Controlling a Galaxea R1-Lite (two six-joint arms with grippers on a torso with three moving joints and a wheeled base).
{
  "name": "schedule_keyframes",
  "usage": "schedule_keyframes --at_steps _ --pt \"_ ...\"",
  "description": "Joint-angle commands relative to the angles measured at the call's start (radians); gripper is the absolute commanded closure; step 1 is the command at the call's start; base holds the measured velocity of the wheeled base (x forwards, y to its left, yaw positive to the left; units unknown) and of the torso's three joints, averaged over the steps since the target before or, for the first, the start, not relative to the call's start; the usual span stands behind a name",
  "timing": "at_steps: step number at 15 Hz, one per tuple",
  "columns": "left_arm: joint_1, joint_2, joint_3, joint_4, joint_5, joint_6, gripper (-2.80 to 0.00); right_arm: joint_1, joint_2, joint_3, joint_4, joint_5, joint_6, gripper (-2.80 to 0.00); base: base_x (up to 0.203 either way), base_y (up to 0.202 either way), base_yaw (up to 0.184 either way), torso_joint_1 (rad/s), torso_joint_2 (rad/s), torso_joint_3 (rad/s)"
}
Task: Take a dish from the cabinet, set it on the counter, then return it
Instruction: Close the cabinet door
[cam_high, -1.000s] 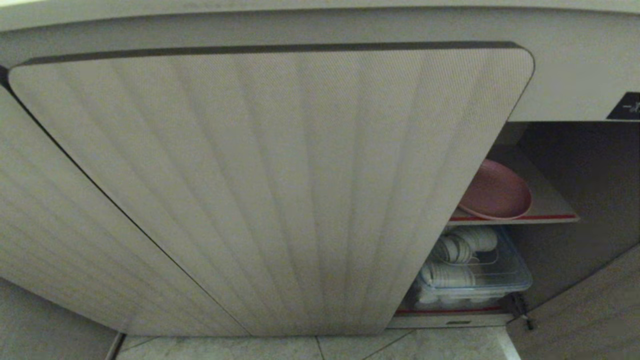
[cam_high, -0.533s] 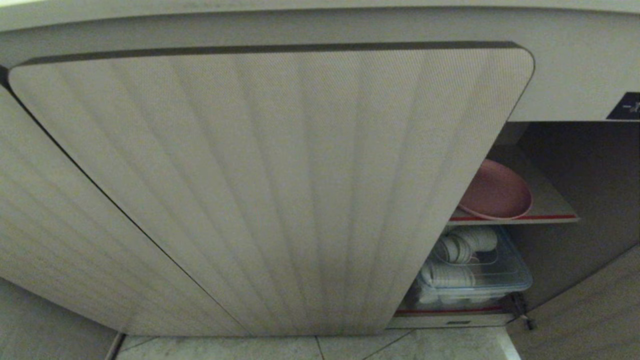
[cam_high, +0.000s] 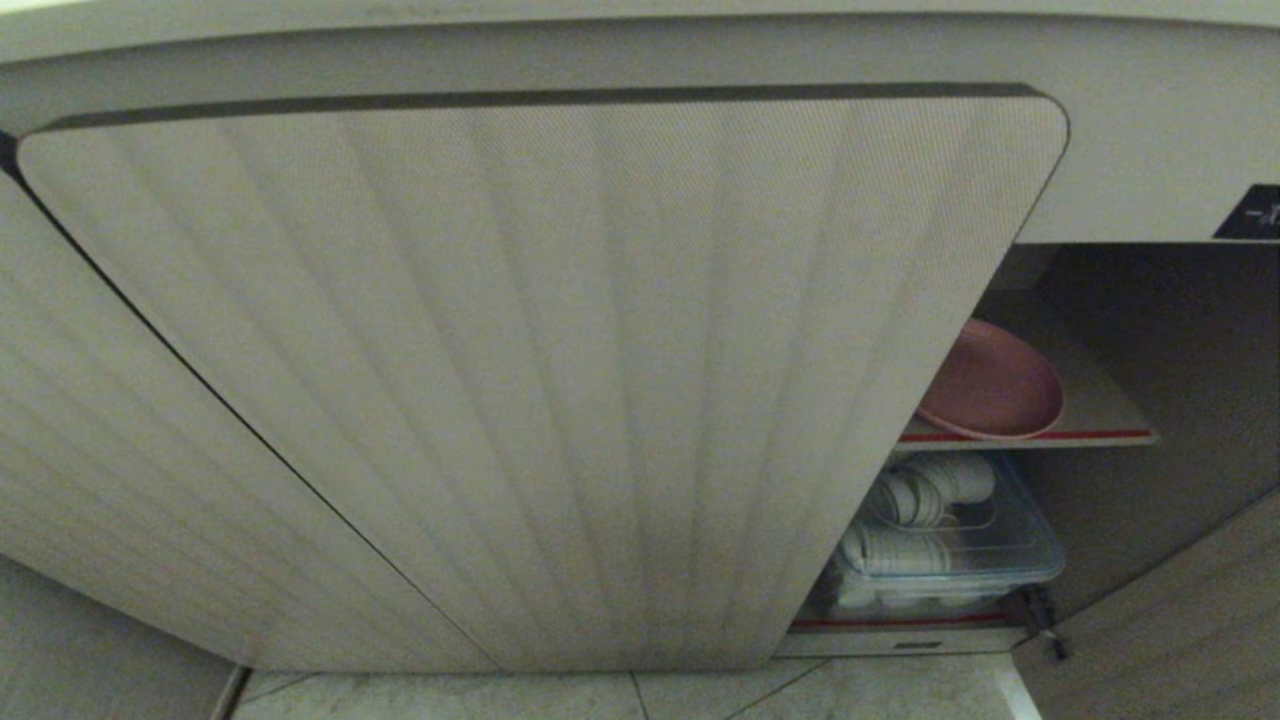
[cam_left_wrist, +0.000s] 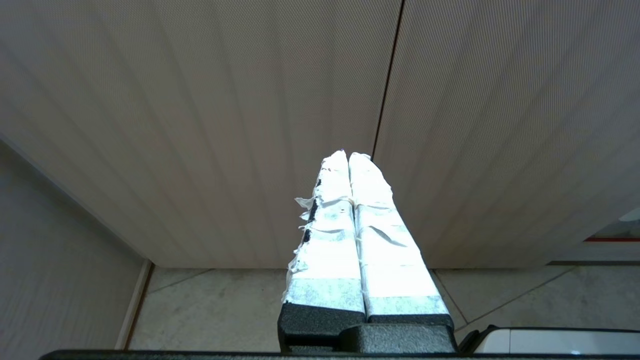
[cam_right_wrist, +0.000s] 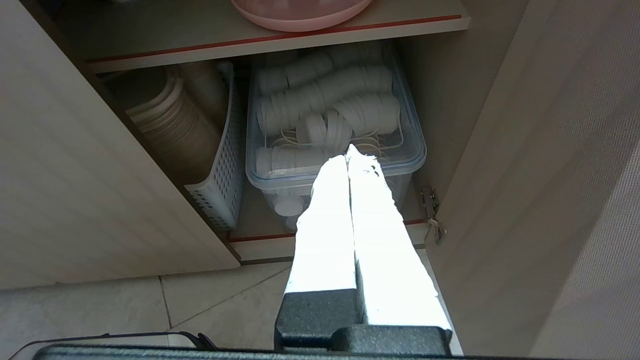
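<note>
Both claws hang pressed together and empty: our left gripper (cam_left_wrist: 348, 155) faces a closed fluted door (cam_high: 520, 380) filling the left and centre, our right gripper (cam_right_wrist: 350, 159) points into the open cabinet (cam_high: 1130, 330) at right. We see the dish (cam_high: 1000, 385) on the red-edged shelf (cam_high: 1100, 420), centre right. We judge nothing begun; next, our right claw must spread and reach up.

Cabinet (cam_high: 1150, 300) open at right; closed door (cam_high: 520, 380) fills the left. Dish (cam_high: 990, 385) sits on the inner shelf (cam_high: 1100, 420), at its front edge. Below the shelf, tub of cups (cam_high: 940, 540) with basket (cam_right_wrist: 220, 165) just left of it.
</note>
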Motion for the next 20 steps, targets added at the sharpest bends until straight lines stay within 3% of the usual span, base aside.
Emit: schedule_keyframes --at_steps 1,20 --pt "0.000 0.000 0.000 0.000 0.000 -0.001 0.00 0.000 0.000 0.000 0.000 0.000 0.001 0.00 0.000 0.000 0.000 0.000 0.00 0.000" --pt "0.000 0.000 0.000 0.000 0.000 -0.001 0.00 0.000 0.000 0.000 0.000 0.000 0.001 0.00 0.000 0.000 0.000 0.000 0.00 0.000"
